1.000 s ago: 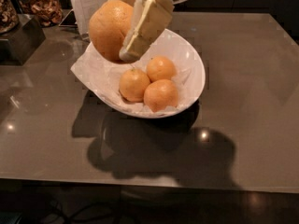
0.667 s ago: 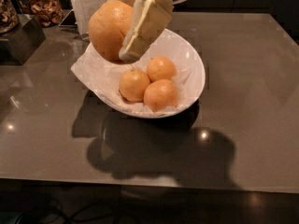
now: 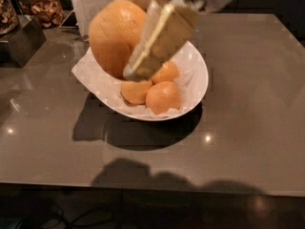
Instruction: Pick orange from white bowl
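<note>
My cream two-finger gripper [image 3: 143,63], upper centre, is clamped on the big pale dimpled orange [image 3: 114,35] above the glossy white paper-lined bowl [image 3: 202,78], so I'd lift straight and slow, clear of the three small oranges [image 3: 163,97].

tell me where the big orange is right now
In the camera view the orange is upper left of centre, clamped in the gripper, over the left rim of the white bowl and up-left of the three smaller oranges.

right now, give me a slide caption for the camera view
Gripper, jaws shut on the orange, held above the white bowl with three smaller oranges inside.
</note>
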You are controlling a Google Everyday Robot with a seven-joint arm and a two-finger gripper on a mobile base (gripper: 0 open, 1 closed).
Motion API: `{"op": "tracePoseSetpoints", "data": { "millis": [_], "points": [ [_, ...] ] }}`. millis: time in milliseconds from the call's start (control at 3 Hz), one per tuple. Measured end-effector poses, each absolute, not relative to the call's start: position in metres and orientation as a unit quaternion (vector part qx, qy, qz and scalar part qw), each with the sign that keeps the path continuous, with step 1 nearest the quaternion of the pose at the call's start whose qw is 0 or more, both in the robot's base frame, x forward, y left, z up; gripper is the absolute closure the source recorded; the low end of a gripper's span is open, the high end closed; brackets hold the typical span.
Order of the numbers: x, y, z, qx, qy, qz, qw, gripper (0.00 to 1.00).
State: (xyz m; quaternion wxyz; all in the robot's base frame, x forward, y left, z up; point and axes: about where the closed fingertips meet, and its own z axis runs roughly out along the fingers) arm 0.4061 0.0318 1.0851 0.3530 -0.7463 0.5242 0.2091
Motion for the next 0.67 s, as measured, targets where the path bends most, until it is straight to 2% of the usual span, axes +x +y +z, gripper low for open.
{"op": "tracePoseSetpoints", "data": {
  "millis": [667],
  "points": [
    [0.3952,0.0164,1.0732,-0.734,0.549,0.200,0.345,1.00]
  ]
}}
